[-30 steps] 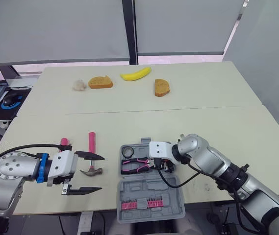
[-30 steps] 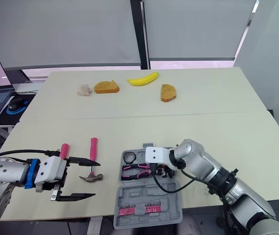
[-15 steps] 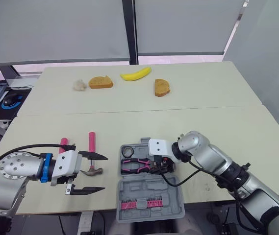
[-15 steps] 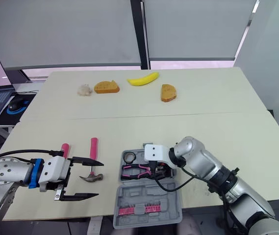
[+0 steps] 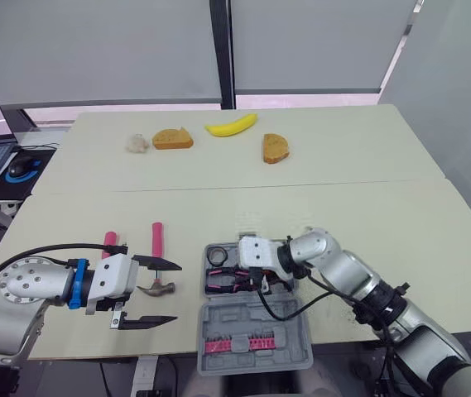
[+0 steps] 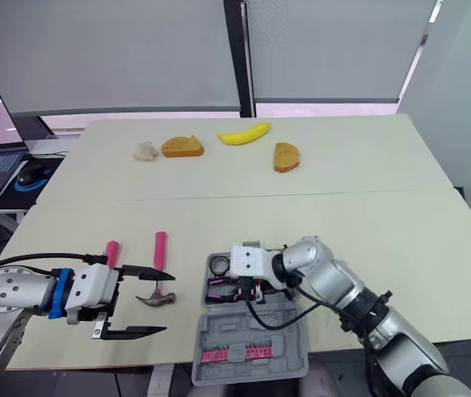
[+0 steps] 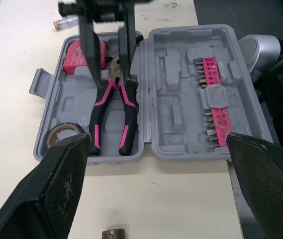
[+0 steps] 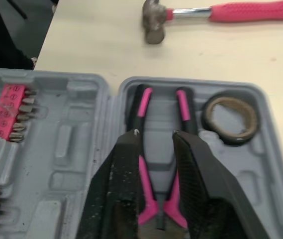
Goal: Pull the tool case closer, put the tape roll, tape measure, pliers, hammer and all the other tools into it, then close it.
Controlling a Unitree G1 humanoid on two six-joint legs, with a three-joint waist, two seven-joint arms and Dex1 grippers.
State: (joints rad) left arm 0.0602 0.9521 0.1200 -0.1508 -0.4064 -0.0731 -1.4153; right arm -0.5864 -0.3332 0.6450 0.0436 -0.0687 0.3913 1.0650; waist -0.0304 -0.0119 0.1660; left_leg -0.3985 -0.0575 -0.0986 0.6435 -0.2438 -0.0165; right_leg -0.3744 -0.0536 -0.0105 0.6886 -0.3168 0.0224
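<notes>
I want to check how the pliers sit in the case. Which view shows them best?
Left wrist view: the pliers lie nearly whole in the tool case, both handles clear. In the right wrist view the right gripper hides their head. The eye views show them small, partly behind that gripper.

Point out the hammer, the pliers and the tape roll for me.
hammer [image 8: 240, 12]: right wrist view, on the pink handle.
pliers [image 7: 130, 113]: left wrist view, on one handle, lying in the case.
tape roll [image 8: 230, 101]: right wrist view, on the band of the ring, not its hole.
</notes>
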